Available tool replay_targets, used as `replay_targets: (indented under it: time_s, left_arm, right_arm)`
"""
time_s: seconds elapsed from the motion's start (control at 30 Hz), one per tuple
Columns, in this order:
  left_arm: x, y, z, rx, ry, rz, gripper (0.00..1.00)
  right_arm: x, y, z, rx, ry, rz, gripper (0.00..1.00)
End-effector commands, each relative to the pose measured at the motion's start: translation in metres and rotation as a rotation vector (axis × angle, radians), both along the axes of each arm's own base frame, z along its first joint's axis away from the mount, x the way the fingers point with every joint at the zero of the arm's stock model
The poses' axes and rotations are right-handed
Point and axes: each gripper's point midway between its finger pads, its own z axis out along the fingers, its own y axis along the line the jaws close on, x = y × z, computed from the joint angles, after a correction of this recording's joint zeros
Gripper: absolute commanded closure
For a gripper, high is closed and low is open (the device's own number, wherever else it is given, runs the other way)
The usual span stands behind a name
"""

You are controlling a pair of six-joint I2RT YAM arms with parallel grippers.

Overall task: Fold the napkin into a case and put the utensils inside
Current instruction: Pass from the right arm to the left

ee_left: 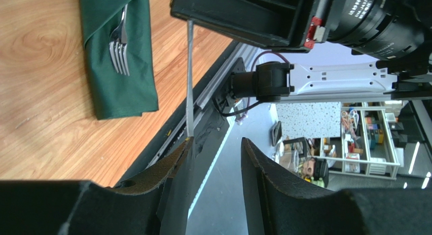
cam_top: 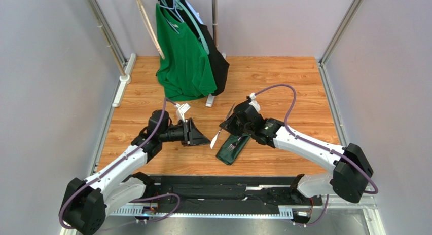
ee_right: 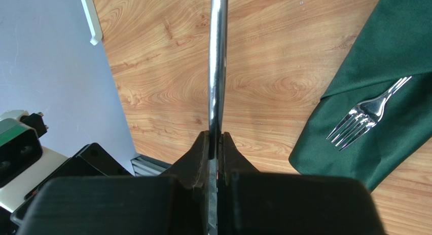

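Note:
The dark green napkin (cam_top: 232, 150), folded into a narrow case, lies on the wooden table. A silver fork (cam_top: 234, 145) rests on top of it with its tines towards the near end. My right gripper (cam_top: 226, 127) hovers just left of the case, shut on a silver knife (cam_top: 216, 139) that slants down to the left. In the right wrist view the knife (ee_right: 218, 68) runs straight out from the right gripper (ee_right: 217, 139), with the case (ee_right: 390, 73) and fork (ee_right: 366, 116) off to the right. My left gripper (ee_left: 215, 144) is open, and the knife (ee_left: 189, 78) touches one fingertip (ee_left: 185, 146).
A bright green T-shirt (cam_top: 185, 57) and a black garment (cam_top: 219, 65) hang on a rack at the back of the table, its foot (cam_top: 210, 101) on the wood. A white tag (cam_top: 182, 109) dangles near the left arm. A black rail (cam_top: 228, 189) borders the near edge.

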Motion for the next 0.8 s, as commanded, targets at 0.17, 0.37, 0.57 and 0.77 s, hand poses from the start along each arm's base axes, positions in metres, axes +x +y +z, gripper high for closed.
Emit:
replay_targets:
  time_s: [0.17,0.37,0.57,0.77]
  left_arm:
    - [0.009,-0.020,0.001,-0.027,-0.020,-0.024,0.56]
    - [0.010,-0.021,0.002,-0.027,-0.039,-0.018,0.57]
    - [0.009,-0.007,0.019,0.035,-0.122,0.044,0.50]
    - [0.006,-0.005,0.001,0.068,-0.052,0.047,0.45]
  right_arm:
    - [0.003,0.007,0.024,0.135,-0.015,-0.050,1.00]
    - [0.001,0.004,0.026,0.132,-0.025,-0.047,1.00]
    - [-0.003,-0.008,0.020,0.095,-0.029,-0.056,1.00]
    - [-0.004,-0.005,0.023,0.108,-0.026,-0.049,1.00]
